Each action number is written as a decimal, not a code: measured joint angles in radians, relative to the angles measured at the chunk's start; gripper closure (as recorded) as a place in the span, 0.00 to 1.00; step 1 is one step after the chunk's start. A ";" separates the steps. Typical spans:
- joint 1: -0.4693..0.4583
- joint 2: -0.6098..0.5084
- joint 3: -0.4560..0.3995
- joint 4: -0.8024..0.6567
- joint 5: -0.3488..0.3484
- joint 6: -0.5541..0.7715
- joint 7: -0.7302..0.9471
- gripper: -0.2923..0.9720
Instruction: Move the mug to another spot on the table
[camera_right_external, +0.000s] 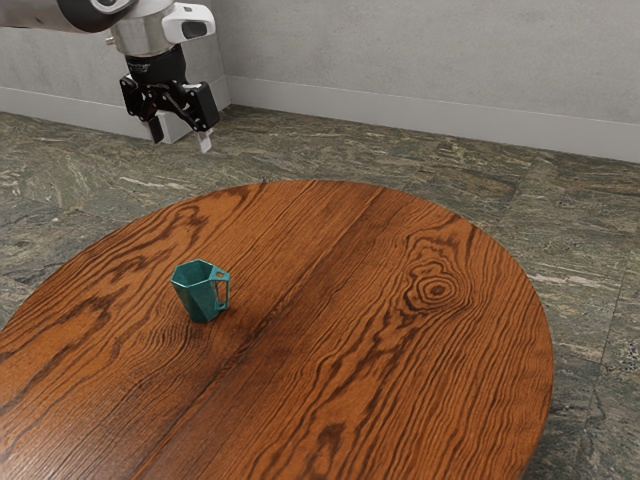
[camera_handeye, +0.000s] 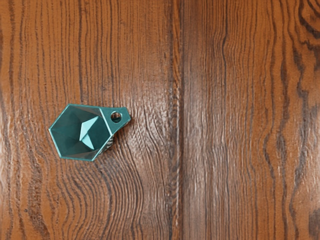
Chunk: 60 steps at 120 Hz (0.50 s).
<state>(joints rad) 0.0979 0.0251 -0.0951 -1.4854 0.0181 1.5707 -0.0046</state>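
Observation:
A teal faceted mug (camera_right_external: 201, 290) stands upright on the round wooden table (camera_right_external: 400, 330), on the exterior view's left part of the top, its handle turned toward the exterior view's right. My gripper (camera_right_external: 180, 136) hangs high above the table's far left edge, well above the mug and apart from it, open with nothing between its fingers. Seen from above in the wrist view, the mug (camera_handeye: 84, 132) shows a hexagonal rim and its handle (camera_handeye: 118, 117) on the wood grain.
The table top (camera_handeye: 225, 125) is bare wood around the mug. Its curved edge runs along the exterior view's right and far side. Beyond it lie a marbled stone floor (camera_right_external: 560, 210) and a grey wall (camera_right_external: 420, 50).

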 joint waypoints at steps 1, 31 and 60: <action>0.000 0.000 0.000 0.000 0.000 0.000 0.000 0.23; 0.001 0.000 -0.001 0.000 -0.002 0.000 0.000 0.23; -0.012 0.070 0.009 0.018 0.072 -0.003 0.041 0.23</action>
<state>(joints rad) 0.0855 0.0949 -0.0862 -1.4674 0.0898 1.5677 0.0369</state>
